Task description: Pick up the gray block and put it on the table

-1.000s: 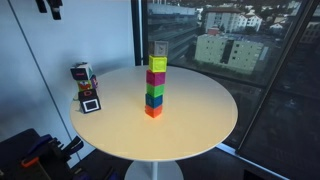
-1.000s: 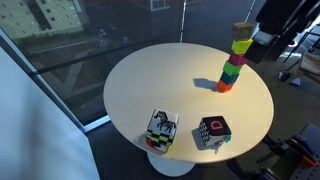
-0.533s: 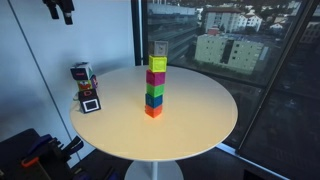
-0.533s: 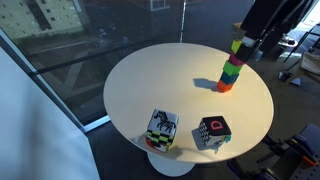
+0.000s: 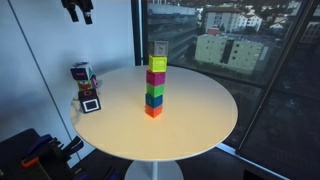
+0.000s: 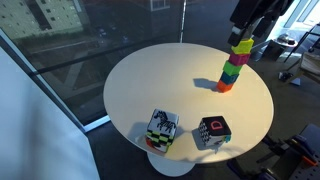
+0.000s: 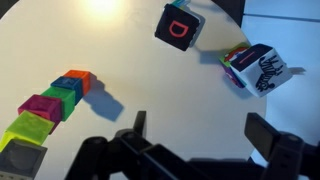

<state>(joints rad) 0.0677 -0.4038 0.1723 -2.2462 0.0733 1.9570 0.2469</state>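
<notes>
Gray block [image 5: 158, 48] sits on top of a stack of 6 cubes, above yellow, magenta, green, blue and orange in that order. The stack stands upright on the round white table [image 5: 200, 110], somewhat off its middle.

My claw [image 5: 80, 17] hangs high at the top edge in an exterior view, well apart from the stack and touching nothing. In the wrist view my 2 fingers [image 7: 135, 128] stand wide apart with only bare tabletop between them. The stack runs along the left side of that view, with the gray block [image 7: 20, 160] at the lower left corner.

3 patterned toy cubes rest near the table's rim: a black one with a red mark [image 7: 178, 25] and, just beside it, a white one with zebra stripes [image 7: 258, 68], on top of a colourful one.
</notes>
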